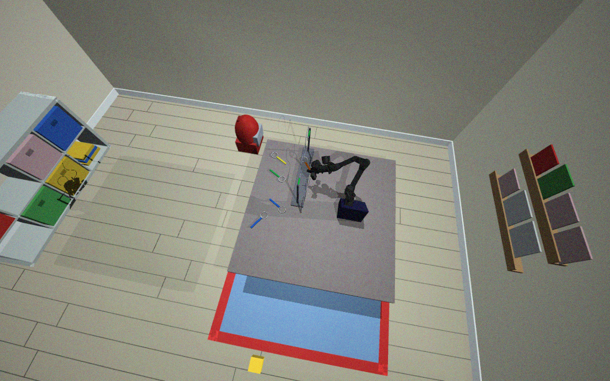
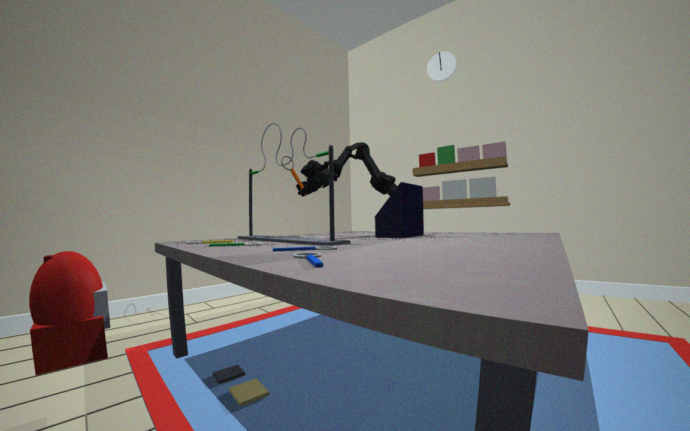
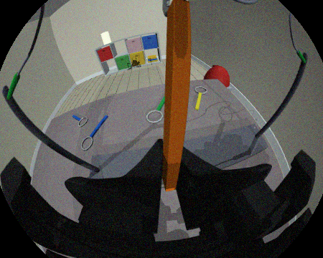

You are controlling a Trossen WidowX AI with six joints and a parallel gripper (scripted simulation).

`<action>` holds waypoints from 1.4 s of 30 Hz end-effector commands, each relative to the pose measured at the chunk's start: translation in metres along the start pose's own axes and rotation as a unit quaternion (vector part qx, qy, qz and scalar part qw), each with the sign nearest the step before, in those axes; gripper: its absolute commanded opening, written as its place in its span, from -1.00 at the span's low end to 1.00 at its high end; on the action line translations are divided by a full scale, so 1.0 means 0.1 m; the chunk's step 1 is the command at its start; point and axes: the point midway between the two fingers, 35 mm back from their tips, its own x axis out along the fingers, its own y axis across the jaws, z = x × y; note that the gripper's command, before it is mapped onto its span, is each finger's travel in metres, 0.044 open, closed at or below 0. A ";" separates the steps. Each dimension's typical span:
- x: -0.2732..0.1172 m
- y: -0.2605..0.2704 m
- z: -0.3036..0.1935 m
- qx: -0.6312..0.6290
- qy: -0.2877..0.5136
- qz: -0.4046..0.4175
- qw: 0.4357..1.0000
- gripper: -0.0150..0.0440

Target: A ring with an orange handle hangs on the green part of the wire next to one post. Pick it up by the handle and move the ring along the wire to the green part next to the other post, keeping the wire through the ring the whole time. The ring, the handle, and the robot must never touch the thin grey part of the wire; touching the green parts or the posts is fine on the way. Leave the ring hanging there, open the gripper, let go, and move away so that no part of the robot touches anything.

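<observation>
One orange handle (image 1: 307, 164) (image 2: 296, 178) (image 3: 177, 93) — pinched in nearly shut jaws (image 1: 310, 169) (image 2: 301, 190) — tilts above the table's edge (image 1: 395, 227) (image 2: 369, 287) (image 3: 66, 195).

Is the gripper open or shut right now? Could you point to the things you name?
Shut on the orange handle (image 1: 306, 164) (image 2: 296, 178) (image 3: 177, 97): the wrist view shows it standing between the fingers of the gripper (image 1: 310, 170) (image 2: 301, 190) (image 3: 164, 142).

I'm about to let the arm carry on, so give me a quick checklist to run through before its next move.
1. Fingers shut on the orange handle: ok.
2. Ring lifted well above the table: ok.
3. Ring at a green part, ready for release: not ok, it is midway between the posts.
4. Ring free of the grey wire: cannot tell.
5. Spare blue-handled rings off the wire: ok.
</observation>
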 end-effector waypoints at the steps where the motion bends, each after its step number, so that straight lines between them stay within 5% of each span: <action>1: -0.02 0.13 -0.02 0.033 0.007 0.017 0.999 -1.00; 21: -0.20 0.79 0.17 0.232 0.031 0.129 0.964 -1.00; 42: -0.55 1.30 0.68 0.442 0.056 0.246 0.861 -1.00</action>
